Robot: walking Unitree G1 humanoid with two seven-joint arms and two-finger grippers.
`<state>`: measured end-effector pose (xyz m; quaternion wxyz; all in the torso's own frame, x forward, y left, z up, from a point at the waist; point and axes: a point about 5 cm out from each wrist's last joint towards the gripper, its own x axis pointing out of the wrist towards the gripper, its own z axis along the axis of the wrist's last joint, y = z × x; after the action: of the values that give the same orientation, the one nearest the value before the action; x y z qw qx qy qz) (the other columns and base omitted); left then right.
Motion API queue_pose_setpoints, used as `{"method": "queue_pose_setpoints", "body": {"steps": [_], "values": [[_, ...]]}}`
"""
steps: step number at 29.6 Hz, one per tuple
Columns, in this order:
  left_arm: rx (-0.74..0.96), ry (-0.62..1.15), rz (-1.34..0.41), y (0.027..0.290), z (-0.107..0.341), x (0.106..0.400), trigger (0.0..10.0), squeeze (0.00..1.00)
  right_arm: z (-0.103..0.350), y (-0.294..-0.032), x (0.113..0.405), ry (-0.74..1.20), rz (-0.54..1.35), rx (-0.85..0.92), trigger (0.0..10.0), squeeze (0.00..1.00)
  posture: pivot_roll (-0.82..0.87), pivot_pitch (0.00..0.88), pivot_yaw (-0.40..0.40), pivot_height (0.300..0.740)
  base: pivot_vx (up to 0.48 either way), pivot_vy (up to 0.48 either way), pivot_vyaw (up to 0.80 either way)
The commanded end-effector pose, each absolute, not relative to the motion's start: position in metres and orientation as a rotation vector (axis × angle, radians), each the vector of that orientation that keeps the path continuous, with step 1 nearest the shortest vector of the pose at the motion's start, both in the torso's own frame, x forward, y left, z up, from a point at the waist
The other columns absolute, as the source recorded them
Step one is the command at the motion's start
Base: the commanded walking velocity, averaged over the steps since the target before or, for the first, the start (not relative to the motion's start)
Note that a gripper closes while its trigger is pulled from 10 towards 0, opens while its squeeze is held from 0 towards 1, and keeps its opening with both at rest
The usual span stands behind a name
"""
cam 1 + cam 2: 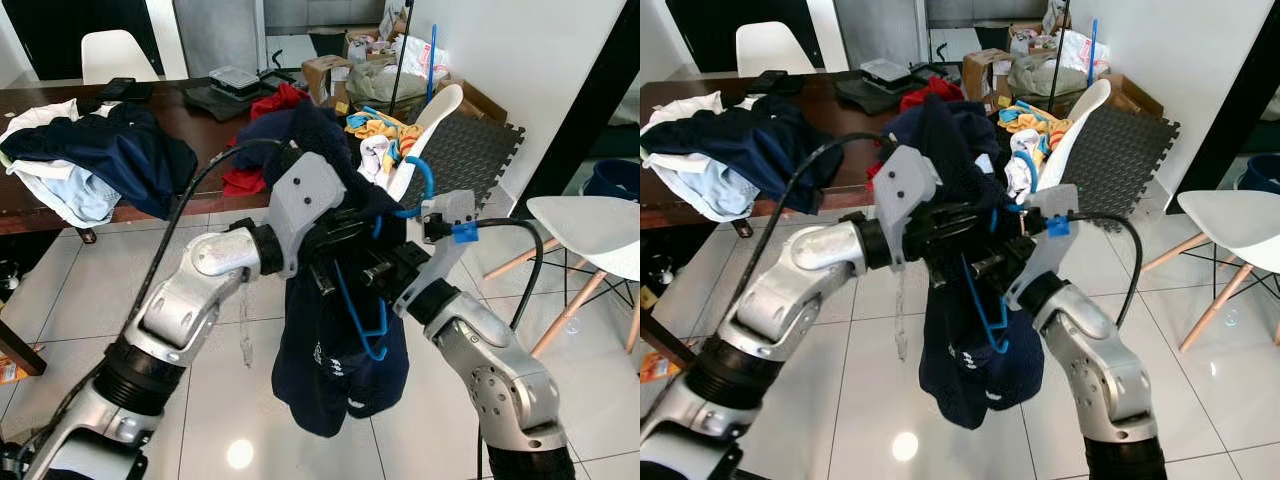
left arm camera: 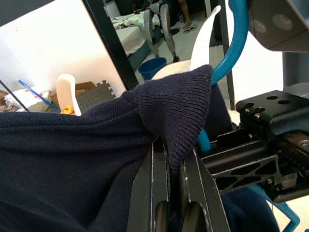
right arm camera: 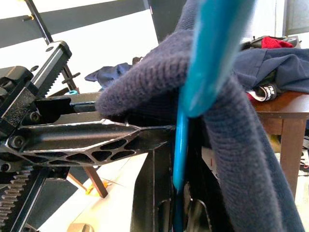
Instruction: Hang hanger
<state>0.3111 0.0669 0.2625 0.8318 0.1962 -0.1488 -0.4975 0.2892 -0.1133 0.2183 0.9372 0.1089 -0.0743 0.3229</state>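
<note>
The blue hanger (image 1: 362,310) hangs at the centre of the left eye view, threaded into a navy garment (image 1: 335,375) that droops toward six o'clock above the white tiled floor (image 1: 230,400). The left gripper (image 1: 335,240) reaches in from nine o'clock and the right gripper (image 1: 385,270) from four o'clock, meeting at the garment's collar. A dark wooden table (image 1: 60,105) heaped with clothes (image 1: 95,155) lies at ten o'clock, and a white chair (image 1: 590,230) stands at three o'clock.

The right eye view tells the same scene: the hanger's wire shows against the cloth just below the two grippers, and no rail or rack to hang it on can be made out.

In the left wrist view the left gripper's fingers (image 2: 152,193) are nearly together, pinching a fold of the garment's ribbed collar; the hanger's hook curves up to one o'clock behind that fold.

In the right wrist view the right gripper's fingers (image 3: 149,198) are closed narrowly on the hanger's blue wire, with navy knit wrapped over it.

As a judgement, the garment seems to be only partly on the hanger, with the collar being settled. Carrying it to a rail and hooking it there is left to do.
</note>
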Motion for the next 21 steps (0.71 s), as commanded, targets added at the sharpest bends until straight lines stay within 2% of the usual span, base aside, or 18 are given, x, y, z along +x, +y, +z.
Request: {"method": "queue_pose_setpoints", "body": {"steps": [1, 2, 3, 4, 12, 15, 16, 18, 21], "values": [[0.445, -0.243, -1.054, 0.073, 0.251, 0.314, 10.0, 0.0, 0.237, -0.11, 0.287, -0.254, 0.687, 0.213, 10.0, 0.0, 0.01, 0.094, 0.012, 0.74, 0.0, 0.0, 0.0], [0.437, -0.238, -1.067, 0.073, 0.251, 0.312, 10.0, 0.15, 0.237, -0.111, 0.288, -0.257, 0.684, 0.214, 10.0, 0.0, 0.01, 0.094, 0.012, 0.74, 0.0, 0.0, 0.0], [0.437, -0.238, -1.067, 0.073, 0.251, 0.312, 10.0, 0.15, 0.237, -0.111, 0.288, -0.257, 0.684, 0.214, 10.0, 0.0, 0.01, 0.094, 0.012, 0.74, 0.0, 0.0, 0.0], [0.432, -0.222, -1.102, 0.073, 0.249, 0.308, 10.0, 1.0, 0.238, -0.111, 0.288, -0.261, 0.682, 0.216, 10.0, 0.0, 0.01, 0.094, 0.012, 0.74, 0.0, 0.0, 0.0], [0.439, -0.19, -1.167, 0.077, 0.248, 0.301, 10.0, 1.0, 0.239, -0.112, 0.289, -0.267, 0.681, 0.216, 10.0, 0.0, 0.02, 0.095, 0.013, 0.74, 0.0, 0.0, 0.0], [0.469, -0.152, -1.236, 0.1, 0.259, 0.293, 10.0, 1.0, 0.237, -0.12, 0.29, -0.263, 0.667, 0.157, 10.0, 0.0, 0.03, 0.096, 0.016, 0.74, 0.0, 0.0, 0.0], [0.469, -0.152, -1.236, 0.1, 0.259, 0.293, 10.0, 1.0, 0.237, -0.12, 0.29, -0.263, 0.667, 0.157, 10.0, 0.0, 0.03, 0.096, 0.016, 0.74, 0.0, 0.0, 0.0], [0.496, -0.162, -1.258, 0.122, 0.28, 0.288, 10.0, 1.0, 0.232, -0.135, 0.291, -0.23, 0.667, 0.018, 10.0, 0.0, 0.03, 0.095, 0.015, 0.74, 0.0, 0.0, 0.0], [0.511, -0.179, -1.265, 0.131, 0.291, 0.286, 10.0, 1.0, 0.229, -0.144, 0.29, -0.206, 0.68, -0.05, 10.0, 0.0, 0.04, 0.095, 0.014, 0.74, 0.0, 0.0, 0.0]]}}
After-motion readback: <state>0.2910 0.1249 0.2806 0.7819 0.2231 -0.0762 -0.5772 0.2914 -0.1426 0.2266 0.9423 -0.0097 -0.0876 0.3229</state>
